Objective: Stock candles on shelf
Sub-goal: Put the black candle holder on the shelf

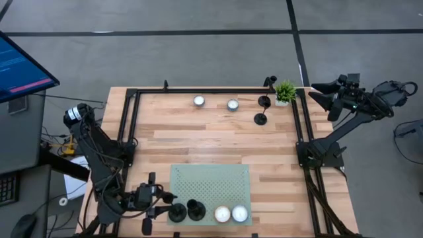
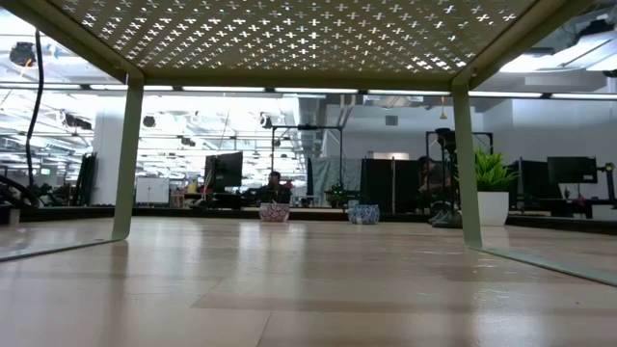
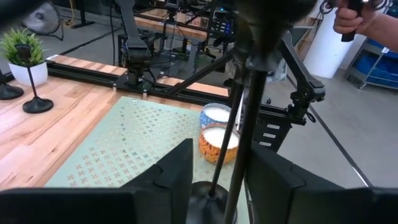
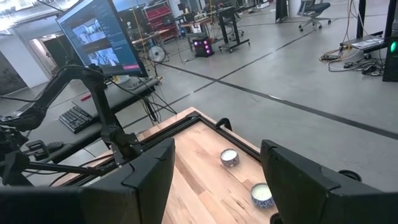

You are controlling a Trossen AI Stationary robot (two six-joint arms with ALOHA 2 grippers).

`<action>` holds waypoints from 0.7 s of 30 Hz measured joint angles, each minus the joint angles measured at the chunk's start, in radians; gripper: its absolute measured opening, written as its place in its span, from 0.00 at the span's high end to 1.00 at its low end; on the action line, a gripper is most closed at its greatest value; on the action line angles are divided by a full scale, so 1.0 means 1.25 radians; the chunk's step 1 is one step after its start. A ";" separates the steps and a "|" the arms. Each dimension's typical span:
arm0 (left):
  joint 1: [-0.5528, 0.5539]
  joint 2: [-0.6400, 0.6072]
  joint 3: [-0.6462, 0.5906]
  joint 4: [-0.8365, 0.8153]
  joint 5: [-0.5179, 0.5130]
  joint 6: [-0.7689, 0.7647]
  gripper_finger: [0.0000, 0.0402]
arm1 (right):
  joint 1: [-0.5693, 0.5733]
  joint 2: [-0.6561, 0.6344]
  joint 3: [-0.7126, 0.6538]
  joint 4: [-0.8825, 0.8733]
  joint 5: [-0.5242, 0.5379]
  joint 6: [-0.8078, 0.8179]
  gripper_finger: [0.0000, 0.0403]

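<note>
Two candles [image 1: 230, 213] already sit on shelf [image 1: 210, 185], lower centre of high view, near its bottom edge; two more [image 1: 215, 102] wait at top of table.

Left gripper [image 1: 173, 206] at shelf's lower left corner, fingers spread wide, empty, black stand between them.

Right gripper [image 1: 318, 93] parked upper right, open, nothing held.

Advice: send right arm to far pair, close on silvery rim, place beside others without knocking stands.

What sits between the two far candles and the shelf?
Only bare tabletop lies between the two far candles and the shelf. On the shelf's near edge, two black stands sit beside two stocked candles. Left claw waits there; right claw hangs off-table.
</note>
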 joint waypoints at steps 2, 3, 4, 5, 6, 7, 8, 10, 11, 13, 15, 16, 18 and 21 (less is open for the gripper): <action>0.000 0.000 0.000 0.000 0.000 0.000 0.63 | 0.000 0.000 0.000 0.000 0.000 -0.001 0.43; 0.000 0.000 0.000 0.001 0.000 0.000 0.62 | 0.000 0.000 0.000 0.000 0.000 -0.001 0.43; 0.000 0.000 0.000 0.004 0.000 -0.001 0.61 | 0.000 0.000 0.000 0.000 0.000 -0.001 0.43; 0.000 0.000 0.000 0.006 0.000 -0.006 0.59 | 0.000 0.000 0.000 0.000 0.000 -0.001 0.43; 0.000 -0.001 0.000 0.007 0.000 -0.012 0.58 | 0.000 0.000 0.000 0.000 0.000 -0.001 0.43; -0.001 -0.001 0.000 0.007 0.001 -0.014 0.56 | 0.000 0.000 0.000 -0.001 0.000 -0.001 0.43; -0.003 -0.001 0.000 0.007 0.004 -0.015 0.55 | 0.000 0.000 0.000 -0.003 0.000 -0.001 0.43; -0.010 -0.004 0.000 0.008 0.006 -0.016 0.52 | 0.000 0.000 0.000 -0.006 0.000 -0.001 0.43; -0.013 -0.007 0.000 0.009 0.007 -0.019 0.50 | 0.000 0.000 0.000 -0.007 0.000 -0.001 0.43; -0.017 -0.015 0.000 0.012 0.006 -0.021 0.47 | 0.000 0.000 0.000 -0.008 0.000 -0.001 0.43; -0.020 -0.022 0.000 0.012 0.007 -0.021 0.44 | 0.000 0.000 0.000 -0.009 0.000 -0.001 0.43; -0.022 -0.026 0.000 0.012 0.006 -0.021 0.43 | 0.000 0.000 0.000 -0.009 0.000 -0.001 0.43; -0.026 -0.030 0.000 0.012 0.007 -0.021 0.40 | 0.000 0.000 0.000 -0.009 0.000 -0.001 0.43; -0.035 -0.037 -0.001 0.012 0.035 -0.032 0.38 | 0.000 0.000 0.000 -0.009 0.000 0.002 0.43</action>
